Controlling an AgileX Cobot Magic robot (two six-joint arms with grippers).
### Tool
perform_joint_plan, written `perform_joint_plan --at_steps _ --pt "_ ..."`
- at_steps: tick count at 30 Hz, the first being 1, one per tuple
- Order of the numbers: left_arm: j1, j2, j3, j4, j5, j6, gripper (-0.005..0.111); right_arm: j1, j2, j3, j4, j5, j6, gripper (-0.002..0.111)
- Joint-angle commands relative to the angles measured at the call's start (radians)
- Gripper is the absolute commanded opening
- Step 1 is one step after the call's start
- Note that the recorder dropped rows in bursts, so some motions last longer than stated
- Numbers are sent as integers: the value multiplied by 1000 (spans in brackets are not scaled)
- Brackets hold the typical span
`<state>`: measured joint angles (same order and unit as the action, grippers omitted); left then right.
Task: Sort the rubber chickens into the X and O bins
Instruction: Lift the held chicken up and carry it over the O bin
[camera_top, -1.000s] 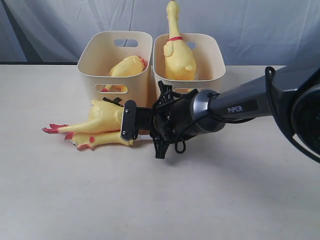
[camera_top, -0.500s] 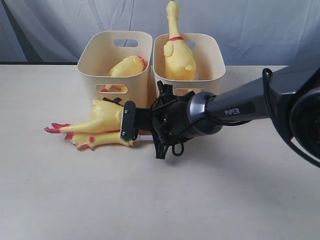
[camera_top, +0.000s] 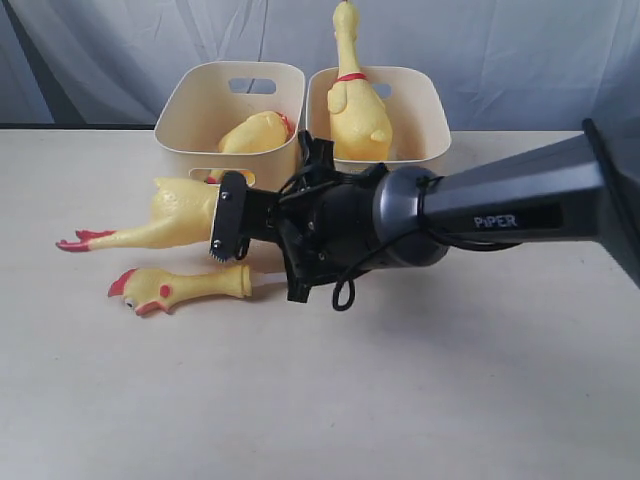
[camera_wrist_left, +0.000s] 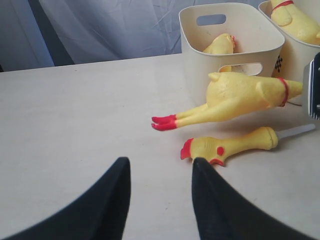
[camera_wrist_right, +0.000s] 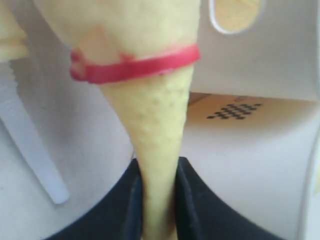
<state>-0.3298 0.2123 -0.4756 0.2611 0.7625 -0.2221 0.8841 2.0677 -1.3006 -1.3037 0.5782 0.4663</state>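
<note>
1. Our left claw (camera_wrist_left: 161, 165) shows only in its own wrist view. Its two dark fingers stand apart with nothing between them, above the table (camera_wrist_left: 75, 115).
2. Farthest left in the exterior view is the big chicken (camera_top: 175, 215). It is held level, red feet pointing left and neck pointing right, just in front of the left tub, with its shadow on the table beneath it.
3. Nearer the camera, the small chicken (camera_top: 185, 288) lies on the table, apart from the big one. Its red comb is to the left and its white stem to the right.
4. Our right claw (camera_top: 225, 232) reaches in from the right and is clamped on the big chicken's neck, beyond the red collar (camera_wrist_right: 135, 62). The right wrist view shows the neck pinched between both fingers.
5. The left tub (camera_top: 185, 110) holds a third chicken (camera_top: 255, 132), lying down.
6. The right tub (camera_top: 425, 110), just beside it, holds a fourth chicken (camera_top: 355, 100) standing upright, head above the rim.
7. We cannot tell which tub bears the X or the O.
</note>
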Motion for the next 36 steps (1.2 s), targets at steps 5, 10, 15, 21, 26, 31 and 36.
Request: perform_joint_plan --at_steps 5,10,15,21,26,31,36 --pt "-1 -8 4 -1 -14 -1 39 7 -104 -1 187 40 -161 -1" --pt "-1 -8 4 2 -14 -1 39 7 -153 -1 313 46 -244 -1" --pt "-1 -8 4 2 -14 -1 39 7 -215 -1 438 41 -347 -1" --pt "-1 -8 4 2 -14 -1 39 7 -297 -1 535 45 -417 -1" --pt "-1 -8 4 2 -14 -1 39 4 -378 -1 514 53 -421 -1" --pt "-1 -8 4 1 -16 -1 39 -22 -438 -1 365 111 -419 -1" --pt "-1 -8 4 1 -16 -1 39 -95 -483 -1 318 138 -403 -1"
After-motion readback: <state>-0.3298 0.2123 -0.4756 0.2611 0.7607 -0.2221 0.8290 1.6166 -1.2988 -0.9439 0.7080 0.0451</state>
